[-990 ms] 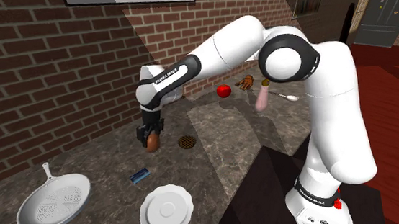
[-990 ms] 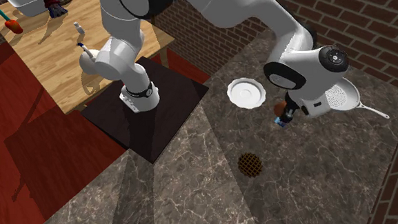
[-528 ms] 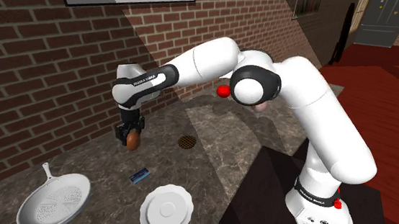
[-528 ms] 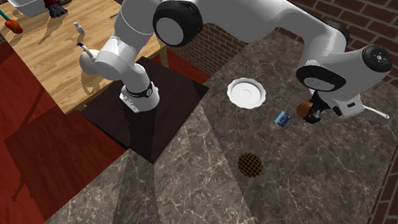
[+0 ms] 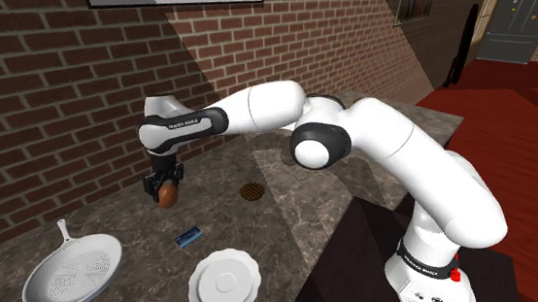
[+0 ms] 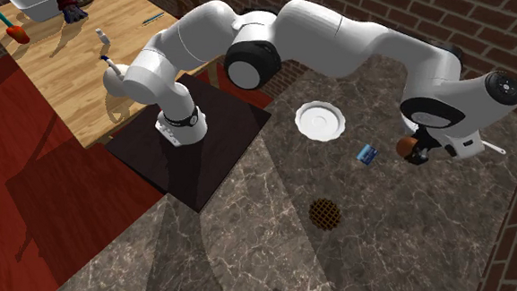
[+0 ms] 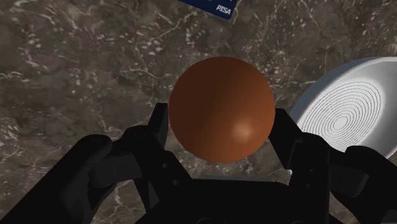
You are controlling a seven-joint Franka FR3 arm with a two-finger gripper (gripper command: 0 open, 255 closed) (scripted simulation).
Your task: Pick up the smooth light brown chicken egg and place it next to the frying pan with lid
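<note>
1. the black tool is closed around a smooth brown egg, gripping both sides.
2. the egg hangs above the dark marbled counter, near a white frying pan and a blue card.

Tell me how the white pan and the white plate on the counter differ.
The pan has a long handle; the plate has none. The pan's inside is ringed with fine ridges; the plate has a scalloped rim and a smooth centre. The pan lies farther toward the shoulder view's left; the plate lies nearer the stand. Both are white, round and flat on the counter.
</note>
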